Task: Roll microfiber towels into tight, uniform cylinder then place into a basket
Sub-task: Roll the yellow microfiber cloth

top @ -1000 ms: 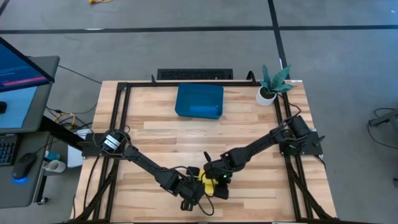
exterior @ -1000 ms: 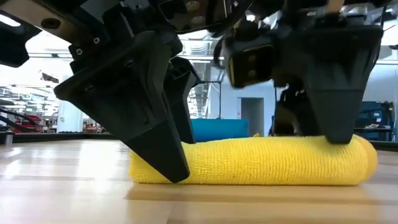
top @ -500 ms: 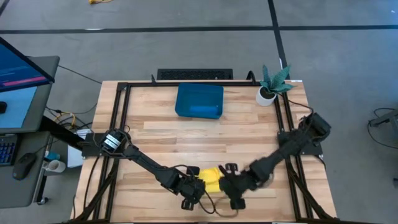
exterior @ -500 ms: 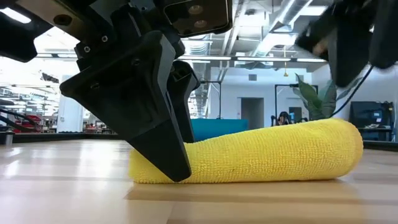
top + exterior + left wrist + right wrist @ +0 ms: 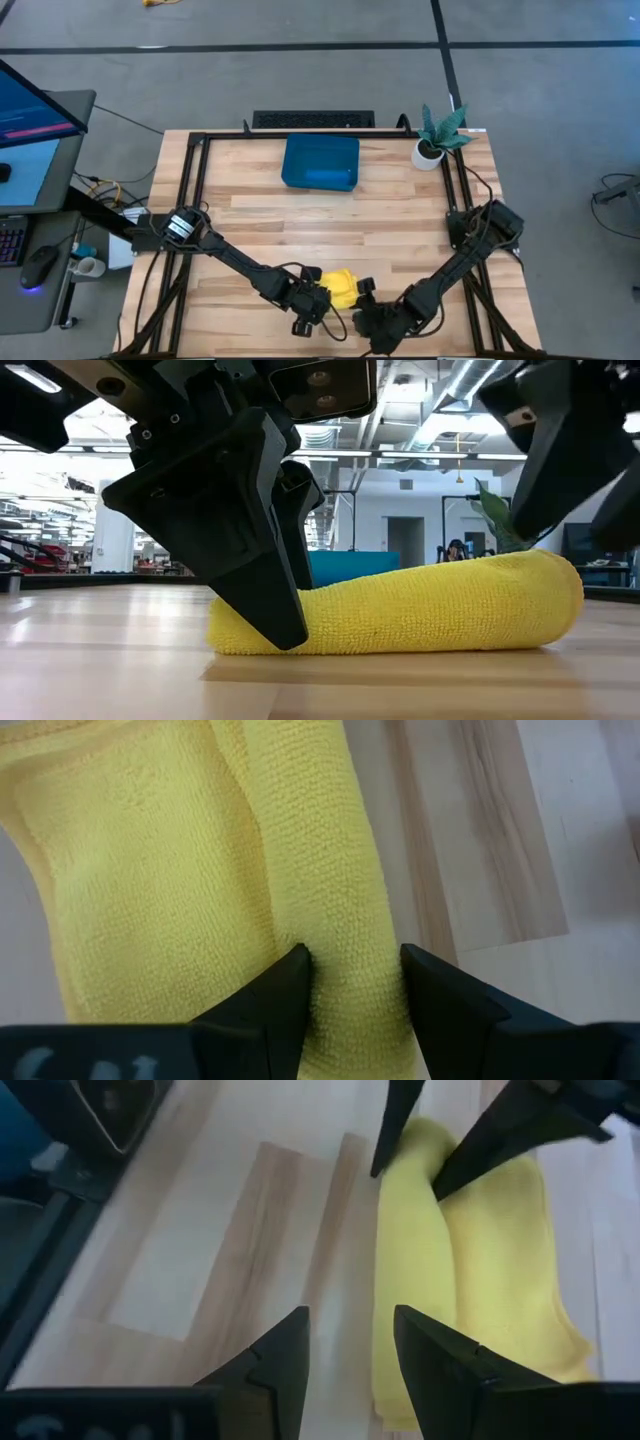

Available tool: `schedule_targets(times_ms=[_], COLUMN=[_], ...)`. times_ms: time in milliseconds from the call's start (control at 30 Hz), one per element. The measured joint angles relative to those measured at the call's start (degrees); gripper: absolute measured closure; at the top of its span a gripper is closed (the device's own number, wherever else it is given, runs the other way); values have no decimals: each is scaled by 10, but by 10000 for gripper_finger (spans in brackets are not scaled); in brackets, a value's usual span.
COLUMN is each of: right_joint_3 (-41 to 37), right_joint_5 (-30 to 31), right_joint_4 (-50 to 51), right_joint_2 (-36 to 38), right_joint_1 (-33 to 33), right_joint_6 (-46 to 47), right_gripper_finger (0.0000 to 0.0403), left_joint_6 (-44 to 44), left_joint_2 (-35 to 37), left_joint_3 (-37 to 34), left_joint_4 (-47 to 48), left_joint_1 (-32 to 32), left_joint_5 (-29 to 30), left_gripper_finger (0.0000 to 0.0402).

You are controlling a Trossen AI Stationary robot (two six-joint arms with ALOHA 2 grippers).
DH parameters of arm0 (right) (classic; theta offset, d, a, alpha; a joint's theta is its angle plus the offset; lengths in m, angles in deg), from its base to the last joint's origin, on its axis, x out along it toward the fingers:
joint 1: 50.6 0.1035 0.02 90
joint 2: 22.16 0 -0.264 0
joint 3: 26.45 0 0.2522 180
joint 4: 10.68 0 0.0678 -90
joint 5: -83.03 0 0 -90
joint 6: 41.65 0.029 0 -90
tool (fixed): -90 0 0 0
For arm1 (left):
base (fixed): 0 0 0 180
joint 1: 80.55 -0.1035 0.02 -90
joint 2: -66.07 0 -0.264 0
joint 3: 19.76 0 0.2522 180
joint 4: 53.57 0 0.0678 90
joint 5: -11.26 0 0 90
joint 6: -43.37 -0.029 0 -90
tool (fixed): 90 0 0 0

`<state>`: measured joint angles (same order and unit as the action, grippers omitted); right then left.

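High view: rolled yellow towel (image 5: 341, 288) lies on the surface (image 5: 300, 215) well apart from the basket (image 5: 320, 162), left tool (image 5: 318, 300) clamped on one end, right tool (image 5: 372, 312) parted, empty, just beside.

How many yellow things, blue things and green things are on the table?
Yellow: 1, the rolled yellow towel
Blue: 2, the teal-blue basket and the blue towel inside it
Green: 1, the plant in a white pot
Total: 4
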<state>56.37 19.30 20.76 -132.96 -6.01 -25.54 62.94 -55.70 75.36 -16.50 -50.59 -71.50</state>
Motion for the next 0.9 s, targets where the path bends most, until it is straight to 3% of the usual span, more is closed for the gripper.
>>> schedule_targets(times_ms=[600,900], right_joint_3=[1,7], right_joint_5=[16,-98], right_joint_4=[47,41], right_joint_2=[-39,-71], right_joint_1=[-50,-92], right_joint_6=[27,81], right_gripper_finger=[245,278], left_joint_6=[5,0], left_joint_2=[0,0], left_joint_3=[0,0], left_joint_4=[-3,1], left_joint_1=[0,3], left_joint_5=[-3,14], left_gripper_finger=[251,251])
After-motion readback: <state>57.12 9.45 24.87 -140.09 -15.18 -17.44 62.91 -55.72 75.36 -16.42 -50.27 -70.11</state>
